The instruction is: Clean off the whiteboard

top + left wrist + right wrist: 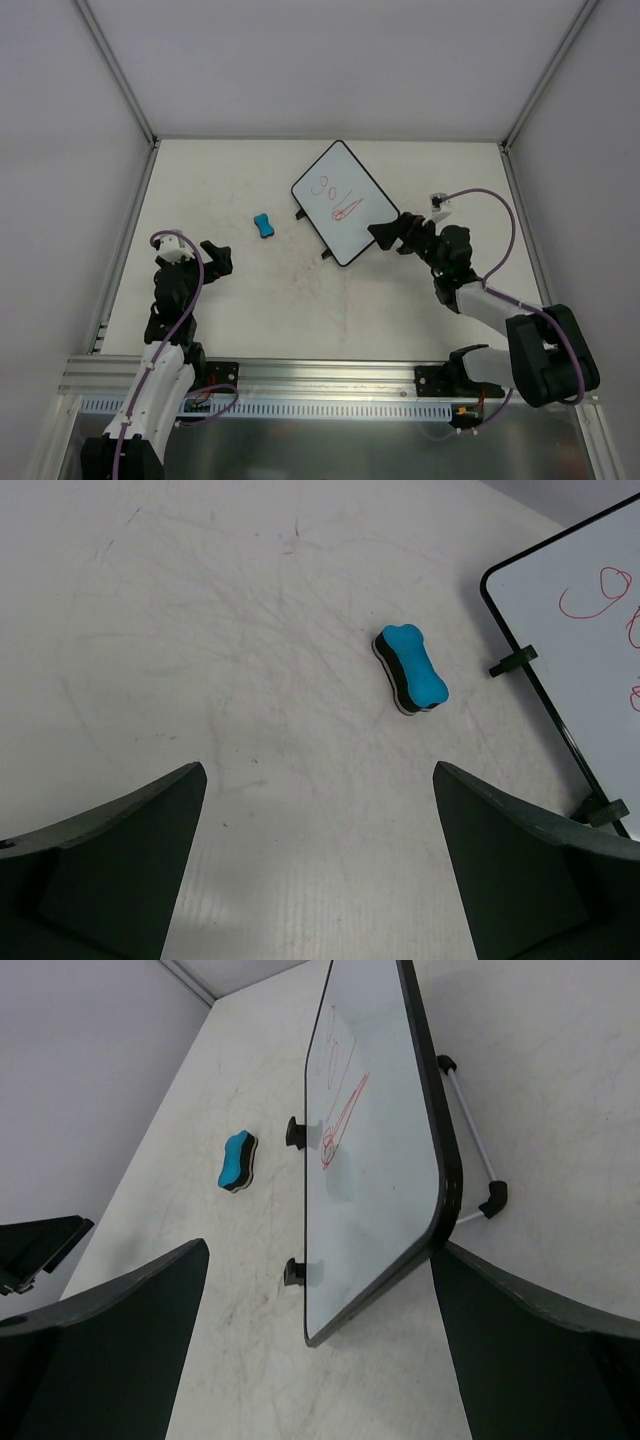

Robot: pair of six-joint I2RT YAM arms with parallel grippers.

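With the red-scribbled whiteboard propped at a tilt on the tabletop right of centre, its near corner between the open right tool's jaws, the open, empty left tool faces the blue eraser, so the fetch step seems in hand, next calling for reaching forward and closing on it.

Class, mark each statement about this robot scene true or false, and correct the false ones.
1. The whiteboard carries red scribbles. True.
2. The left gripper holds the blue eraser. False: the gripper is open and empty, and the eraser lies apart from it on the table.
3. The eraser rests on the whiteboard. False: it lies on the table beside the board.
4. The right gripper is open at a corner of the whiteboard. True.
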